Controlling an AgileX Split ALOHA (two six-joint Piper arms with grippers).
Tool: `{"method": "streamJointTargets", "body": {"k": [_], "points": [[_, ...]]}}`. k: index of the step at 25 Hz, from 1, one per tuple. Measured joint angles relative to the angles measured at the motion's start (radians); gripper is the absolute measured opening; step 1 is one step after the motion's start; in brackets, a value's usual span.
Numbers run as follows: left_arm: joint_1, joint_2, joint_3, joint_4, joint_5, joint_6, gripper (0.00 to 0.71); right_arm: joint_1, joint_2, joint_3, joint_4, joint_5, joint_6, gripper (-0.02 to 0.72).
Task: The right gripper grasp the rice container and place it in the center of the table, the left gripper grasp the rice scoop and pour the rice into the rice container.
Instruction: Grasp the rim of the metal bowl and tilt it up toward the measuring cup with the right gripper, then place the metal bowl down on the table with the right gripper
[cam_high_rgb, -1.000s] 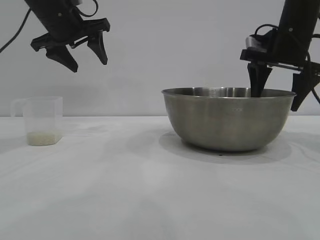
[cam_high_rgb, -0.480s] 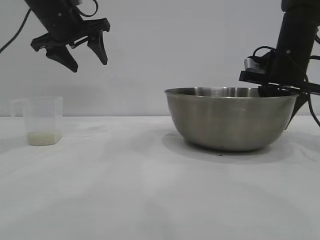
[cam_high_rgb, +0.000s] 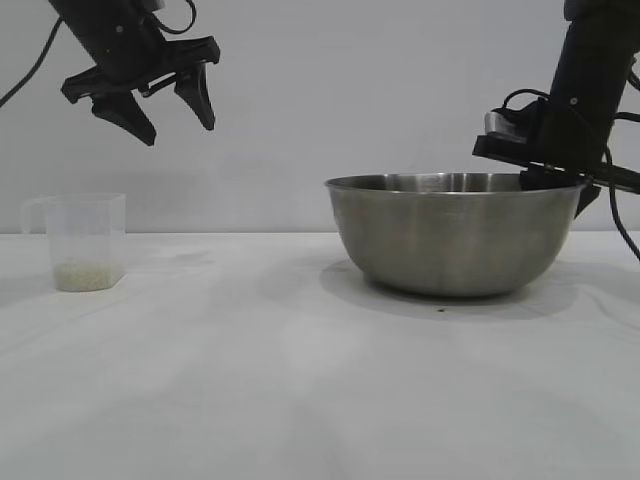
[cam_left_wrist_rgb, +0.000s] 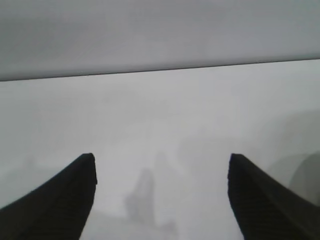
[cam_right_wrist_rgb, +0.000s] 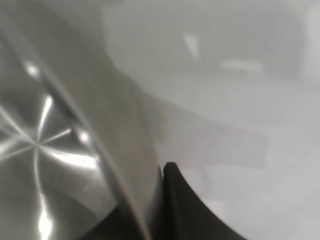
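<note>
The rice container (cam_high_rgb: 450, 240), a big steel bowl, sits right of the table's middle. My right gripper (cam_high_rgb: 560, 180) is shut on its rim at the bowl's right side. In the right wrist view the bowl wall (cam_right_wrist_rgb: 60, 150) runs between the two black fingers of that gripper (cam_right_wrist_rgb: 150, 200). The rice scoop (cam_high_rgb: 88, 240), a clear plastic cup with a handle, stands at the far left with a thin layer of rice (cam_high_rgb: 88, 276) in its bottom. My left gripper (cam_high_rgb: 180, 132) hangs open, high above the table and up-right of the scoop. Nothing lies between its fingers (cam_left_wrist_rgb: 161, 165).
The white table (cam_high_rgb: 250, 380) stretches bare between the scoop and the bowl. A tiny dark speck (cam_high_rgb: 440, 308) lies just in front of the bowl. A plain grey wall stands behind.
My right gripper, open astride the bowl's rim a second ago, has dropped lower and closed on it. The bowl has shifted slightly. The left arm has not moved.
</note>
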Motion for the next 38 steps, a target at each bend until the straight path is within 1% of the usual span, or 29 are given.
{"method": "streamJointTargets", "body": {"k": [2,6,9,27,28,36,37,38], "points": [[0.000,0.000,0.000,0.000,0.000,0.000,0.492,0.026,-0.002,0.000,0.015,0.000,-0.001,0.000],[0.000,0.000,0.000,0.000,0.000,0.000,0.492,0.080,-0.002,0.000,0.019,0.000,-0.004,0.000],[0.000,0.000,0.000,0.000,0.000,0.000,0.492,0.101,-0.002,0.000,0.019,0.002,-0.004,0.000],[0.000,0.000,0.000,0.000,0.005,0.000,0.492,0.113,0.045,0.000,0.019,0.000,-0.004,0.000],[0.000,0.000,0.000,0.000,0.007,0.000,0.492,0.113,0.045,0.000,0.019,-0.001,-0.004,0.056],[0.000,0.000,0.000,0.000,0.007,0.000,0.492,0.113,0.045,0.000,0.028,-0.001,-0.004,0.056],[0.000,0.000,0.000,0.000,0.007,0.000,0.492,0.113,0.045,0.000,0.032,-0.001,-0.004,0.101],[0.000,0.000,0.000,0.000,0.007,0.000,0.492,0.113,0.045,0.000,0.036,-0.001,-0.004,0.128]]}}
